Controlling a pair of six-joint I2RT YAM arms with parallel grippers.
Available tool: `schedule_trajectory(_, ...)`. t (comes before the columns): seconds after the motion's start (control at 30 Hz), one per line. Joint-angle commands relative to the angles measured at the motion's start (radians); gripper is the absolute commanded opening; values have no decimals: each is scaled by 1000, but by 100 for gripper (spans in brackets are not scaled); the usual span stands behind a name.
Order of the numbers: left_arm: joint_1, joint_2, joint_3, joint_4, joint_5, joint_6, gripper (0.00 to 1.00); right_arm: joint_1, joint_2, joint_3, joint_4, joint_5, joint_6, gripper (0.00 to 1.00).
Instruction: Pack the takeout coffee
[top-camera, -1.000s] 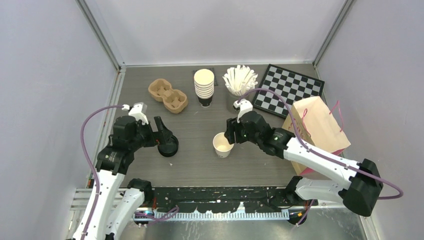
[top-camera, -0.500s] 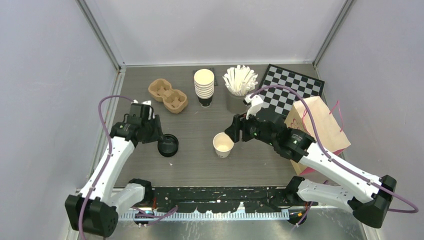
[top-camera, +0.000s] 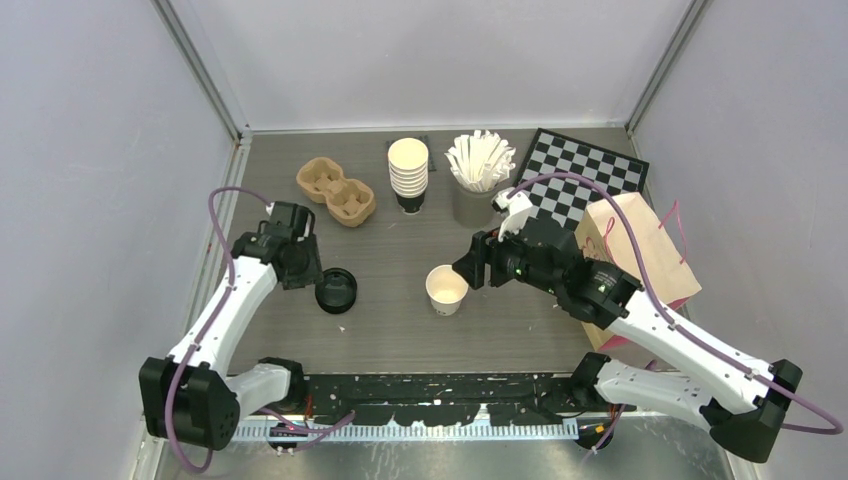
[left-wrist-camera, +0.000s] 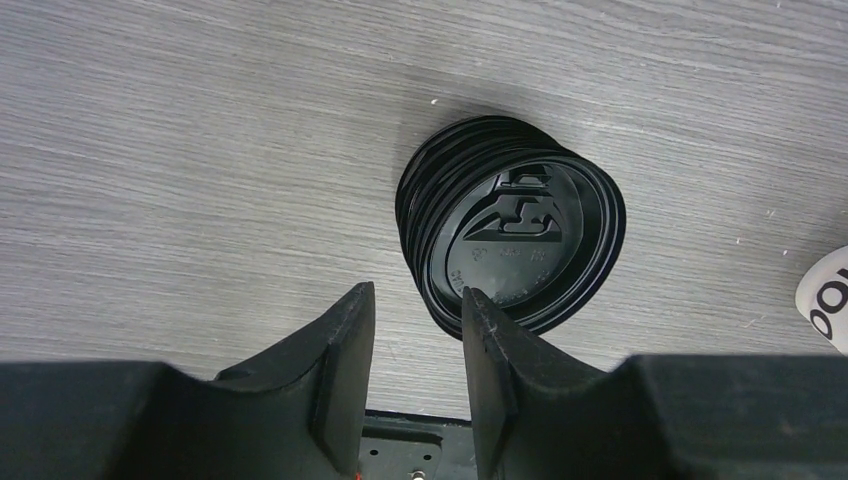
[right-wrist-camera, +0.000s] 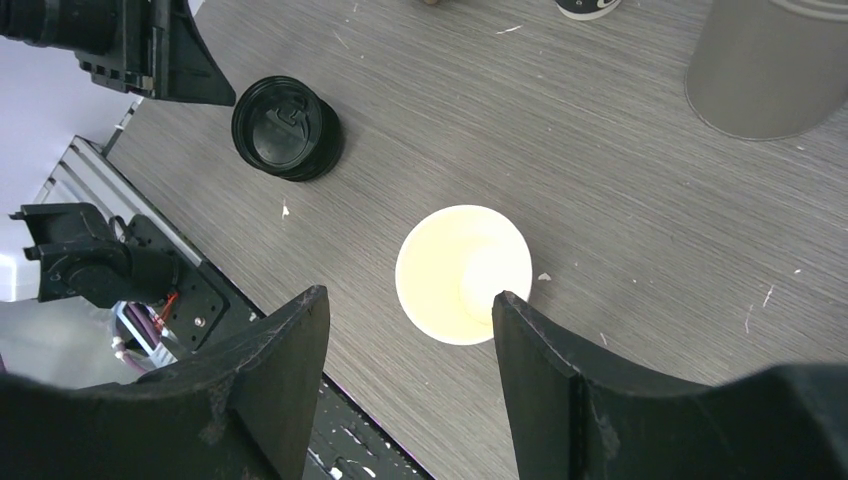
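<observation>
**Lid being sought for an uncapped cup**

A grey wood-grain worktop (top-camera: 400, 330) is being hemmed in by pale lilac walls. A brown paper bag (top-camera: 630, 250) is lying at its right edge, and a cardboard carrier (top-camera: 336, 190) is sitting toward the far left corner. Nothing is being packed yet. The step in hand is judged to be the capping of the cup (top-camera: 446, 288). The cup is standing upright and lidless at the middle of the worktop, cream-white inside and out, with no drink being shown inside. The lid stack (top-camera: 336, 291), glossy black and slightly fanned, is sitting well apart from it toward the left edge.

The left fingers (top-camera: 308, 275) are being held just beside that stack at a narrow gap. In the wrist view the stack's rim is lying close against one inner face, and no lid is being pinched. The right fingers (top-camera: 470, 272) are being held spread wide well above the cup, on its right-edge side, with nothing gripped.

The next move is judged to call for a single lid being lifted clear without the ones beneath being dragged along. That lid would then be carried across and pressed squarely onto the rim while the light cup is being steadied.
</observation>
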Motion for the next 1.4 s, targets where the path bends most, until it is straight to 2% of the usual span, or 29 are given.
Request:
schedule_trajectory(0.0, 0, 26, 30, 6, -6, -15, 39, 1, -45, 27, 8, -5, -20, 65)
schedule_trajectory(0.1, 1, 54, 23, 28, 45, -13, 38, 1, -56, 18, 6, 2, -24, 65)
schedule_trajectory(0.3, 1, 95, 31, 31, 27, -31, 31, 1, -71, 19, -15, 10, -30, 66)
schedule_trajectory(0.73, 1, 119, 31, 29, 23, -29, 24, 2, -101, 18, -31, 27, -34, 66)
schedule_trajectory(0.83, 1, 125, 33, 29, 25, -28, 19, 1, -104, 16, -36, 40, -38, 66)
schedule_trajectory(1.03, 1, 114, 41, 21, 35, -24, 0, 1, -106, 13, -39, 42, -37, 65)
schedule_trajectory(1.37, 0, 94, 49, 10, 67, -18, 0, 1, -94, 15, -41, 45, -36, 65)
